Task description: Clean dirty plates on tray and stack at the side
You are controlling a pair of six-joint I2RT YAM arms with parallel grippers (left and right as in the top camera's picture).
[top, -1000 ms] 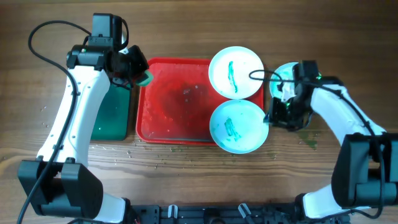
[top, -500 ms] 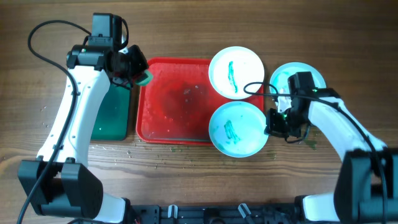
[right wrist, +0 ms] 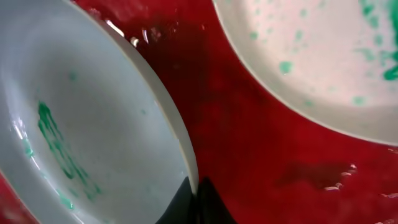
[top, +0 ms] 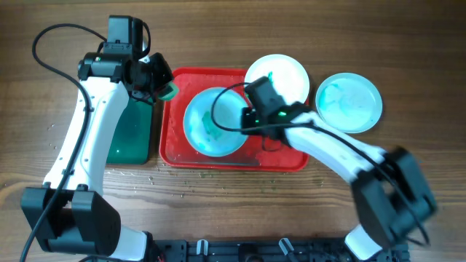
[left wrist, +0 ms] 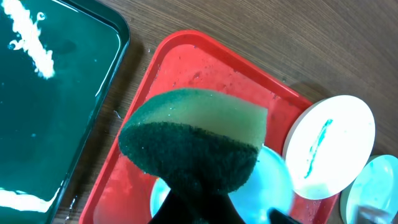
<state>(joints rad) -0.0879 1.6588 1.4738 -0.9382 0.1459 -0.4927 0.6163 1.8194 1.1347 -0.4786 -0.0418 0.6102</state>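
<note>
Plate, small round white one with teal smears (top: 210,124), now sits mid-way on the large red rectangular plastic tray (top: 173,149), slid in from its right edge by the right gripper (top: 247,120) pinching its rim, so the left gripper (top: 162,86), clamped on the green-and-yellow sponge (left wrist: 193,137), can scrub.

From where I stand, no text, label, brand, number or sign can be read on anything, in any of the views. The only marks are the teal smears on the plates (top: 349,102), and they form no letters or figures.
</note>
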